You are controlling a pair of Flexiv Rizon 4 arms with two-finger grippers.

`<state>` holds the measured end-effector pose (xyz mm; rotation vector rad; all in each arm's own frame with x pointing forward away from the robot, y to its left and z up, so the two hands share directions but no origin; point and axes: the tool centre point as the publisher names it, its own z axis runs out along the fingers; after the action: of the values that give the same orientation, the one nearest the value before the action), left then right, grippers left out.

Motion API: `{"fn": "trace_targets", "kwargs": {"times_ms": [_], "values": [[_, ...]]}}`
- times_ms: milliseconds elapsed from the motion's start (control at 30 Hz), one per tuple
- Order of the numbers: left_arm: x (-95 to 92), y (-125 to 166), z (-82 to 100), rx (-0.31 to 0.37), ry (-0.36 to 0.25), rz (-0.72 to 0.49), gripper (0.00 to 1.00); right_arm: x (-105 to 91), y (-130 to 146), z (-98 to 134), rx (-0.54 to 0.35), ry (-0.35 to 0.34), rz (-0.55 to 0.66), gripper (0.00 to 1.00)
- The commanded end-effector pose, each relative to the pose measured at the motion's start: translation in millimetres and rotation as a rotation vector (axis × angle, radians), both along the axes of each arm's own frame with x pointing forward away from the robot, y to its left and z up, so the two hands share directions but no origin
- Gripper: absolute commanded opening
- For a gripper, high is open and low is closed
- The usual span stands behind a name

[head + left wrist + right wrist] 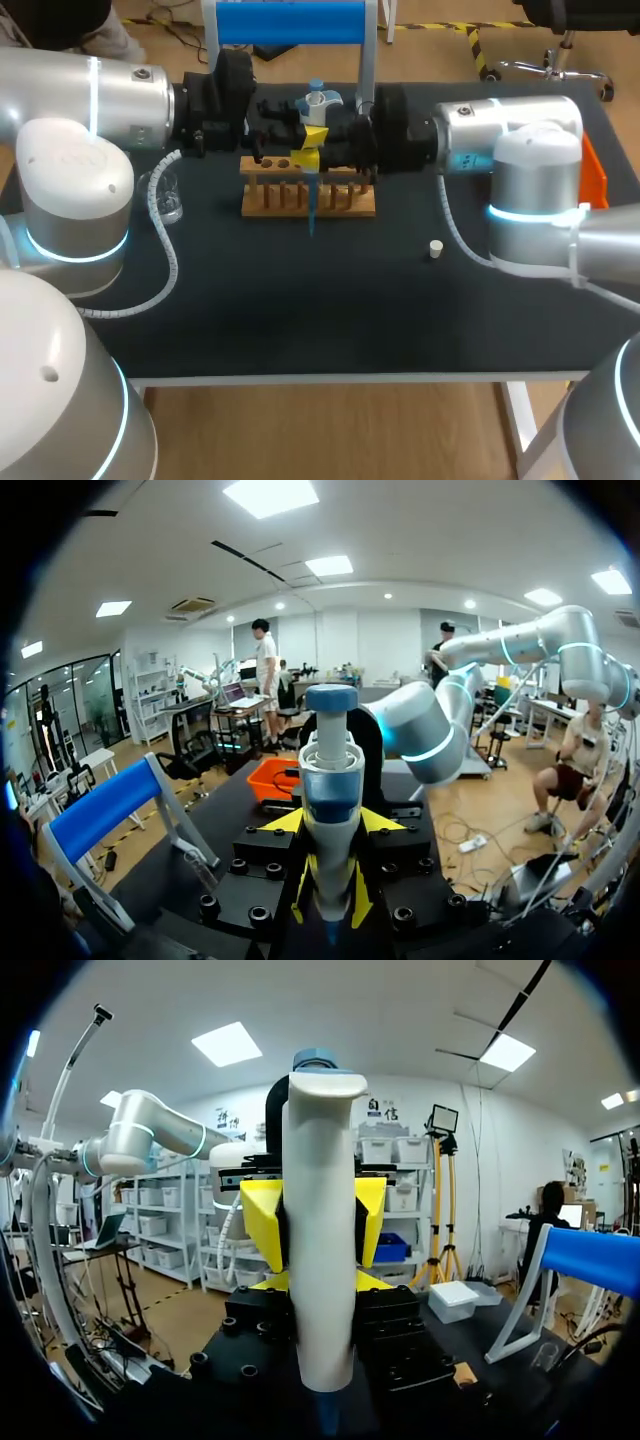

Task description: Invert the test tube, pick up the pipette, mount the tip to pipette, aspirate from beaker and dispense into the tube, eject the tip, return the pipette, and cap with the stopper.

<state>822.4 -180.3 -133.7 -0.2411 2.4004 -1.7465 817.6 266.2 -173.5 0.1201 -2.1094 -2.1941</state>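
Head view, pipette (316, 100) clamped in both arms' jaws, over rack (350, 203)

Room above the wooden rack (308, 198) is taken up by the left gripper (300, 158) and right gripper (318, 135), both clamped on the pipette (316, 100). A blue-barred stand (290, 22) is set close behind. Passage is left along the table (300, 330) front, past the stopper (436, 249).

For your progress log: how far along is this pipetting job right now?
Done: pipette picked up, blue tip mounted. In hand: left claw and right claw hold it upright over the wooden rack. To do: stopper lies loose on the table, so capping, tip ejection and returning the pipette remain.
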Motion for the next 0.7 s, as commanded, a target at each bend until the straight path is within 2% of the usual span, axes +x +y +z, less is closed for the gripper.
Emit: {"fn": "trace_targets", "kwargs": {"times_ms": [33, 133, 167, 200, 433, 700], "values": [[-2.6, 0, 0.1, -0.003, -0.003, -0.001, 0.00, 3.1, -1, -1, -0.004, 0.002, 0.003, 0.00], [-2.6, 0, 0.1, -0.003, -0.003, -0.001, 0.00, 3.3, -1, -1, -0.007, 0.004, 0.007, 0.00], [-2.6, 0, 0.1, -0.003, -0.003, -0.001, 0.42, 3.8, -1, -1, -0.010, 0.007, 0.009, 0.00], [-2.6, 0, 0.1, -0.003, -0.003, -0.001, 0.98, 4.4, -2, -1, -0.010, 0.009, 0.012, 0.00], [-2.6, 0, 0.1, -0.003, -0.003, -0.001, 1.00, 9.1, -13, -2, -0.020, 0.008, 0.010, 0.00], [-2.6, 0, 0.1, -0.003, -0.003, -0.001, 1.00, 26.8, -39, -7, -0.026, 0.030, -0.002, 0.00]]}}
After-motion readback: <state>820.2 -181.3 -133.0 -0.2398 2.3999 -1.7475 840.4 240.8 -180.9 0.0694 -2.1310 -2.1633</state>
